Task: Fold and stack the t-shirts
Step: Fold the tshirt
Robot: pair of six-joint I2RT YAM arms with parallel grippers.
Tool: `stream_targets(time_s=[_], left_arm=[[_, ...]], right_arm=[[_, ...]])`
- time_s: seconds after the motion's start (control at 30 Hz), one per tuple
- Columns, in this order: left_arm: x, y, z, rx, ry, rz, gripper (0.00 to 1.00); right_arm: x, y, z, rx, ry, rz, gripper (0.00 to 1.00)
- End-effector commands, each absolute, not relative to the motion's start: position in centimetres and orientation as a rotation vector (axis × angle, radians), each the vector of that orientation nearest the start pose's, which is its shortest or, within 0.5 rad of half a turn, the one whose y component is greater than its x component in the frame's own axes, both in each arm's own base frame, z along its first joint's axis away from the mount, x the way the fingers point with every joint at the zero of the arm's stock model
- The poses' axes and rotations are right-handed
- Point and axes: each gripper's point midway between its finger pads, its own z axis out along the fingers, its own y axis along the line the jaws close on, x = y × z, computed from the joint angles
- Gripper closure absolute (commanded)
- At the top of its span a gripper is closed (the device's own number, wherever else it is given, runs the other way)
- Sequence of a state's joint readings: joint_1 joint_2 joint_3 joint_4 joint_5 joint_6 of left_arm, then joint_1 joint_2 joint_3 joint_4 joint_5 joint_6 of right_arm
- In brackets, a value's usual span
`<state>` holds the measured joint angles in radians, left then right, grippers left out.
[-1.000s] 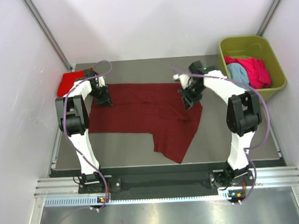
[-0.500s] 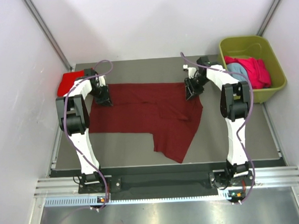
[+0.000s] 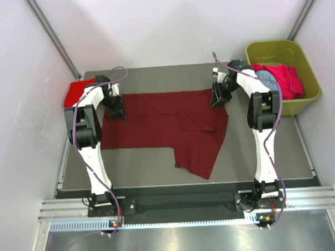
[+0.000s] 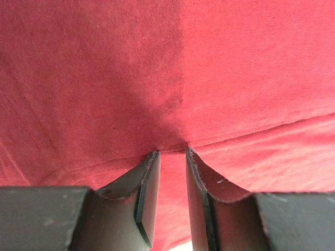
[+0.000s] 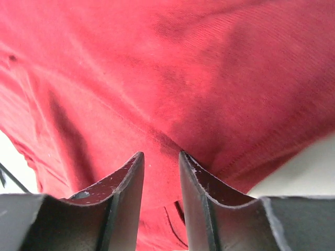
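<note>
A dark maroon t-shirt (image 3: 161, 120) lies spread flat across the table, one lower part hanging toward the near edge. My left gripper (image 3: 116, 112) is at its far left corner, and in the left wrist view the gripper (image 4: 171, 152) is part open over the maroon cloth (image 4: 209, 78). My right gripper (image 3: 216, 101) is at the far right corner; the right wrist view shows the gripper (image 5: 159, 154) part open at the cloth (image 5: 183, 68) near a stitched hem. A bright red t-shirt (image 3: 76, 91) lies folded at the far left.
An olive-green tub (image 3: 281, 46) stands at the far right, holding a pink t-shirt (image 3: 286, 79) and a light blue one (image 3: 265, 82). White walls enclose the table on three sides. Bare grey table (image 3: 141, 165) shows in front of the shirt.
My right gripper has moved back and to the right, drawing the shirt's far right corner outward and flattening that side. The left gripper has stayed at its corner.
</note>
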<state>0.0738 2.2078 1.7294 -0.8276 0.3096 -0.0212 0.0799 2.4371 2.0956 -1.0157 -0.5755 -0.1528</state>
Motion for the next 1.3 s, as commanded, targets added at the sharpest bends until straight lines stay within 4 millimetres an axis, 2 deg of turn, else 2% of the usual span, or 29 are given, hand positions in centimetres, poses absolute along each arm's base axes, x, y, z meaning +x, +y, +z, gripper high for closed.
stream_targets(time_s=[0.0, 0.13, 0.23, 0.27, 0.43, 0.67, 0.8, 0.87, 0.9, 0.93, 0.97, 1.0, 1.03, 1.07, 1.1, 1.13, 1.17, 1.2, 1.23, 1.27], left_arm=[[45.0, -1.4, -3.8, 0.003, 2.926, -0.300, 0.68], [47.9, -3.1, -3.2, 0.051, 2.876, -0.298, 0.67], [49.2, -3.3, -3.2, 0.060, 2.857, -0.292, 0.68], [49.3, -4.8, -3.1, 0.104, 2.853, -0.298, 0.68], [50.6, -6.8, -3.2, 0.139, 2.821, -0.323, 0.67], [51.5, -7.6, -3.8, 0.160, 2.808, -0.309, 0.67], [51.8, -7.3, -3.1, 0.154, 2.795, -0.280, 0.67], [52.3, -6.7, -1.5, 0.147, 2.767, -0.238, 0.67], [52.5, -6.4, -0.8, 0.143, 2.752, -0.220, 0.67], [52.8, -6.1, 1.2, 0.140, 2.718, -0.200, 0.67], [52.7, -6.0, 2.4, 0.137, 2.706, -0.199, 0.67], [52.4, -6.0, 3.4, 0.136, 2.697, -0.210, 0.67], [52.4, -6.3, 6.4, 0.143, 2.646, -0.229, 0.67], [52.1, -6.4, 8.0, 0.149, 2.623, -0.240, 0.66], [51.9, -6.6, 9.5, 0.114, 2.597, -0.258, 0.66], [51.1, -6.8, 12.0, 0.121, 2.555, -0.270, 0.61], [50.6, -6.9, 13.0, 0.118, 2.538, -0.281, 0.59], [49.5, -6.9, 14.7, 0.118, 2.515, -0.288, 0.59], [48.9, -7.1, 15.2, 0.121, 2.511, -0.303, 0.58], [48.4, -7.2, 15.6, 0.121, 2.508, -0.316, 0.58]], right_arm=[[52.0, 7.7, -0.7, -0.362, 2.737, 0.567, 0.65], [53.7, 7.7, -0.4, -0.344, 2.694, 0.551, 0.66], [54.3, 7.3, 0.0, -0.342, 2.678, 0.519, 0.65], [54.4, 7.4, 0.1, -0.346, 2.674, 0.514, 0.64], [55.0, 7.0, 0.9, -0.344, 2.655, 0.482, 0.60], [56.0, 5.9, 0.6, -0.333, 2.645, 0.435, 0.58], [56.0, 5.9, 0.9, -0.345, 2.640, 0.429, 0.58], [56.0, 5.9, 1.8, -0.366, 2.620, 0.426, 0.58], [56.1, 6.0, 3.2, -0.379, 2.595, 0.420, 0.57], [56.2, 6.1, 4.2, -0.402, 2.573, 0.417, 0.57], [56.1, 6.4, 5.3, -0.416, 2.549, 0.430, 0.57], [55.9, 6.7, 7.8, -0.437, 2.507, 0.426, 0.56], [55.7, 7.1, 9.1, -0.466, 2.483, 0.426, 0.55], [55.4, 7.4, 10.4, -0.486, 2.457, 0.425, 0.55], [54.3, 8.3, 13.2, -0.519, 2.414, 0.420, 0.54], [54.1, 8.6, 14.7, -0.542, 2.364, 0.406, 0.54], [53.5, 9.1, 16.0, -0.559, 2.332, 0.397, 0.53], [51.9, 10.0, 18.0, -0.599, 2.277, 0.371, 0.52], [51.1, 10.7, 18.5, -0.662, 2.249, 0.340, 0.52], [50.0, 12.2, 18.8, -0.727, 2.230, 0.298, 0.52]])
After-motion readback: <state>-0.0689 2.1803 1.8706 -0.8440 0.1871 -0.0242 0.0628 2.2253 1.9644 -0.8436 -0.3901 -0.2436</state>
